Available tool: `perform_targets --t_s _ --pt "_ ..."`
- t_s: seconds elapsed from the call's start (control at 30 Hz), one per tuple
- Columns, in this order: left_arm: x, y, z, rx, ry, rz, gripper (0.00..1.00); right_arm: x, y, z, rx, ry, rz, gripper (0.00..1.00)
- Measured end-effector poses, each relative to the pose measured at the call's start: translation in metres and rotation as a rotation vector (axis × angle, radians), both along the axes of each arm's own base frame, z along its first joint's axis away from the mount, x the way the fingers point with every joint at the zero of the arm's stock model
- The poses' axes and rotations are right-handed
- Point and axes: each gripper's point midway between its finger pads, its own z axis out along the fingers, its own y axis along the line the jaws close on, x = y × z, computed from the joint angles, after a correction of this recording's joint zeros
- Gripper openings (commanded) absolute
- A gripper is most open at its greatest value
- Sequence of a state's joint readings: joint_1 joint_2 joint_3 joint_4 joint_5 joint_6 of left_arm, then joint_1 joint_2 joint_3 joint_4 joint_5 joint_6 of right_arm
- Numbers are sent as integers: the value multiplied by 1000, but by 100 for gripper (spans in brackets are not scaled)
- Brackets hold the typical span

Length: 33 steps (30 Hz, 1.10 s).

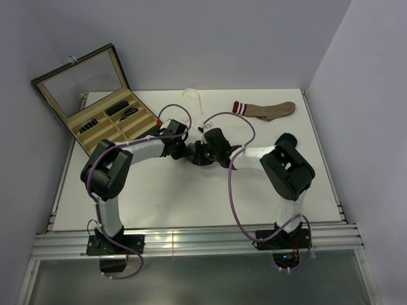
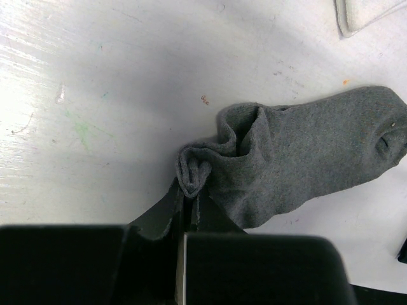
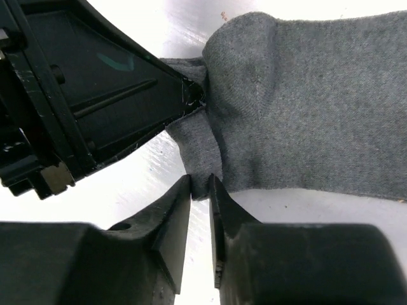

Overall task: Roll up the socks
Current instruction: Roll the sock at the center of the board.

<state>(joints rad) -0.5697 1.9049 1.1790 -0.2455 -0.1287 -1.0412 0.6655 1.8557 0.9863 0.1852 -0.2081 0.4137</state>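
**Far left:** black hinged case with tan-lined compartments [image 1: 81,81], lid raised. Not part of this step.

**Left of centre:** left hand [image 2: 189,190], clenched on a bunched fold at one end of the dark grey soft fabric ankle sock [image 2: 305,152].

**Centre:** the sock lies in the middle of the white desk [image 1: 191,197] between both hands. Its body is flat and the gripped end is puckered.

**Right of centre:** right hand [image 3: 200,187], closing on the same end just beside the left hand. How deep its bite goes is unclear.

**Far right:** tan sock with striped cuff [image 1: 267,110], well apart.

**Handling note:** turn both hands together and keep the fold taut and level, so the roll starts tight. Uneven grips would likely give a skewed, loose roll.
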Motion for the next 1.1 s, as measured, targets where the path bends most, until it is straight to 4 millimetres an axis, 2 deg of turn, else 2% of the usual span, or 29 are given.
perform_targets --t_s 0.07,0.13,0.37,0.5,0.6,0.67,0.77,1.1 --pt "0 0 0 -1 0 1 1 -2 -1 -2 5 9 -7 6" --pt "0 0 0 -2 1 3 0 -4 -1 -4 11 19 -13 0" --pt "-2 0 0 -24 3 27 6 -10 -1 -8 95 89 -65 0" --pt "-5 0 0 -36 5 36 0 -11 -7 -9 180 155 -106 0" --pt "-5 0 0 -39 7 33 0 -8 -13 -10 218 183 -121 11" --pt "-5 -1 0 -41 9 31 0 -6 -15 -9 218 178 -115 24" --pt "-6 -1 0 -42 10 29 0 -8 -17 -7 187 147 -90 34" --pt "-6 -1 0 -39 9 23 0 -12 -8 7 13 -59 46 40"
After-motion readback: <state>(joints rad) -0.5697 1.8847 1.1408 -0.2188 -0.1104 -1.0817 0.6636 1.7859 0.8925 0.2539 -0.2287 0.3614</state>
